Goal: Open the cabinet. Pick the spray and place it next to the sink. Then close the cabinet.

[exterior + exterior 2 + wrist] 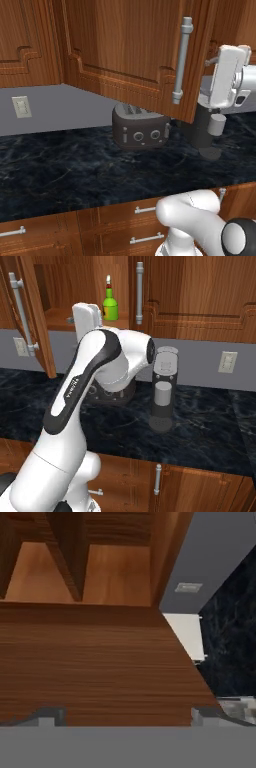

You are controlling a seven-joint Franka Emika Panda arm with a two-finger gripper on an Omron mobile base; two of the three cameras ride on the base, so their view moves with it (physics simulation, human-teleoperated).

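Cabinet (125,45) door swung partly open, spray (110,304) waiting upright on inner shelf, near its front edge.
Fingers (50,717) spread wide, gripping nothing. Opening still under way; left to do: picking bottle, setting beside sink, shutting door by bar handle (182,60).

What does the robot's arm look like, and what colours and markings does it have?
The arm is glossy white with rounded, tube-like links and dark grey to black bands at the joints. Small dark lettering runs along one link. A flat white boxy piece sits at the wrist. The fingertips are small and dark grey. No loose cables are visible.
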